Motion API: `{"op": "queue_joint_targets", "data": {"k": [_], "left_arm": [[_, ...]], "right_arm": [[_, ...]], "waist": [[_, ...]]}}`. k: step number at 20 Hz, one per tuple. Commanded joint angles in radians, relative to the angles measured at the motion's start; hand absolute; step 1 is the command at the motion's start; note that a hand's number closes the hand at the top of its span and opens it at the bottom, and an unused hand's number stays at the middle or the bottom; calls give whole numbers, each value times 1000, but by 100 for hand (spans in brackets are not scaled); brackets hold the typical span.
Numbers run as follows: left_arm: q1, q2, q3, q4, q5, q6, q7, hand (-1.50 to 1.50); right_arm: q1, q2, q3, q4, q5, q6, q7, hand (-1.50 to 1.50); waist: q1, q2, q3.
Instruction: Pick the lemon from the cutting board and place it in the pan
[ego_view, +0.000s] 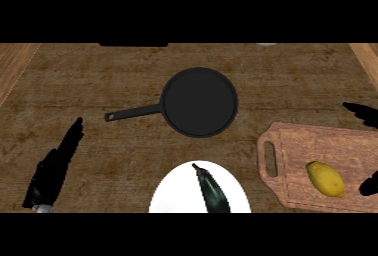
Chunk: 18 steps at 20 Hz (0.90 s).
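The right hand (363, 114) shows only in part at the right edge: dark fingers (353, 107) reach in at the far right of the board, and another dark piece sits lower, just right of the lemon. They look spread with nothing between them, so the hand reads as open around the fruit without touching it. The oval yellow lemon (325, 178) lies on the near right part of the reddish-brown wooden cutting board with a handle slot (295, 145), its long axis running diagonally from far left to near right. It sits to the left of the right hand and close to it. The left hand (55, 165) rests far off at the left, fingers straight and holding nothing, so the right hand is clearly the nearer one. The round black frying pan (199, 102) stands on the brown surface (88, 80), far and left of the board, handle pointing left. A dark eggplant (212, 192) lies on a white plate (173, 192) at the near edge.
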Motion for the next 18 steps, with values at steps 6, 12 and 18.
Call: {"op": "queue_joint_targets", "data": {"k": [6,12,18], "left_arm": [[46,-56,-21,-19,-66,19,-11,0],[-5,-49,21,-21,-73,-15,35,0],[-13,-67,27,-59,-63,-35,83,0]], "right_arm": [[-90,18,66,10,1,165,226,-150],[-123,92,113,-35,-4,168,356,-150],[-132,124,189,42,100,175,304,-150]], "waist": [[-4,-1,0],[-7,-1,0],[0,1,1]]}}
